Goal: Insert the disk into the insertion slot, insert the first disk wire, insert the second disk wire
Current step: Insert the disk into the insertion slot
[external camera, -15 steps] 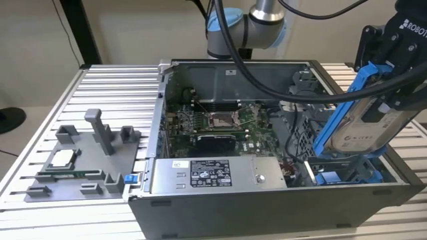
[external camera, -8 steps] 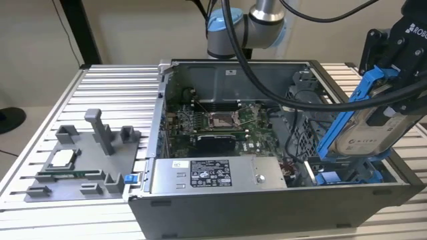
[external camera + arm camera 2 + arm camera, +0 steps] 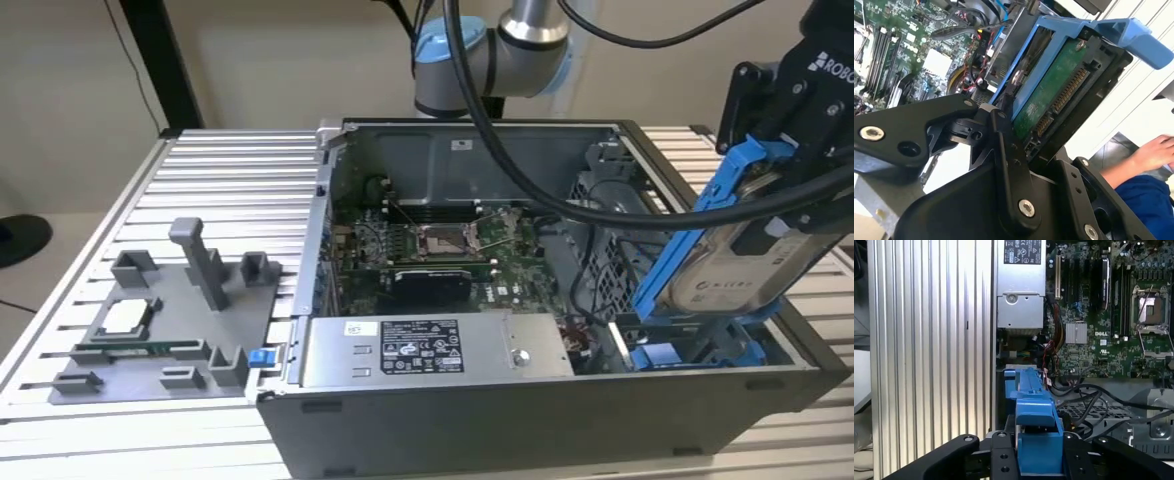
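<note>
One end effector [image 3: 785, 185] grips the tilted disk [image 3: 727, 268] over the insertion slot [image 3: 705, 347].

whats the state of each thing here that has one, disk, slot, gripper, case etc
silver-grey hard disk in its bright blue plastic carrier: gripped, steeply tilted, lower end at the slot, not seated
dark grey insertion slot with blue clips: not yet filled
black gripper: shut on the disk
dark grey metal computer case: side open, board exposed
grey labelled power-supply box: mounted in the case
</note>
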